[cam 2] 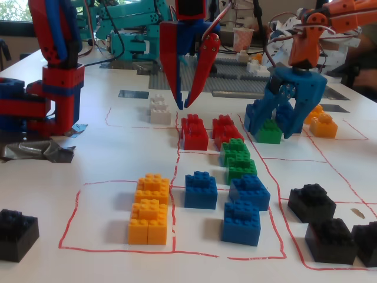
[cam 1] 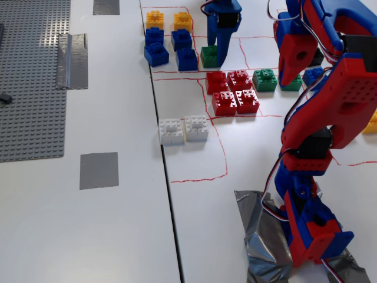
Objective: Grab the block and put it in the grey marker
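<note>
The green block [cam 2: 269, 132] is a small plastic brick with round bumps on top. It sits flat on the white surface [cam 1: 118, 236], inside a box drawn with thin red lines [cam 1: 200, 177]. It is well apart from the grey marker [cam 1: 99, 170], a flat dull square of tape on the far side of the white blocks.

The gripper [cam 2: 272, 122] is made of chunky blue plastic and hangs from an orange arm [cam 2: 309, 35]. It is spread wide, with one of its fingers [cam 2: 291, 112] on each side of the green block. The gap looks wider than the block, and I cannot tell if either finger touches it.

A second arm, red and blue, holds a red gripper [cam 2: 184, 107] up in the air. Its two long pointy fingers are apart and hold nothing. It hangs on the side of the red blocks away from the white blocks [cam 1: 182, 130].

More bumpy bricks sit in groups: blue blocks [cam 2: 235, 206], yellow blocks [cam 2: 150, 206] and black blocks [cam 2: 321, 221]. A big grey plate [cam 1: 29, 76] covered in tiny bumps lies flat at the edge. Crinkly silver tape [cam 1: 265, 236] holds down the red and blue arm's base.
</note>
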{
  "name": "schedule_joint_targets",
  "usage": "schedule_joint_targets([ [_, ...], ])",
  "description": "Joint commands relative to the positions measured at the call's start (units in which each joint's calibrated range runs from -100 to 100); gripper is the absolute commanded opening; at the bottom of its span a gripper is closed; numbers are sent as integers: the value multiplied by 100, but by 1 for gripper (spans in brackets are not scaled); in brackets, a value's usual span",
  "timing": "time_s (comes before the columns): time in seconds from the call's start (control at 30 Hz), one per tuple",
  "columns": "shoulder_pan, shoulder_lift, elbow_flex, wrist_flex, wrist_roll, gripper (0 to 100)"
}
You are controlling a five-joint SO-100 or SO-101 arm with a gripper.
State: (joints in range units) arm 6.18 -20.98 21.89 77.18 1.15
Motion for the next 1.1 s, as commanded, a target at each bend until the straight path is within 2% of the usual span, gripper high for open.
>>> schedule_joint_targets([
  [0.0,137,-80,-191,-566,132,0],
  [0.5,137,-72,-182,-599,137,0],
  [0.67,461,-171,-236,-331,225,0],
  [0.8,1119,-542,-191,-234,532,0],
  [1.07,2640,-600,-627,432,1587,0],
])
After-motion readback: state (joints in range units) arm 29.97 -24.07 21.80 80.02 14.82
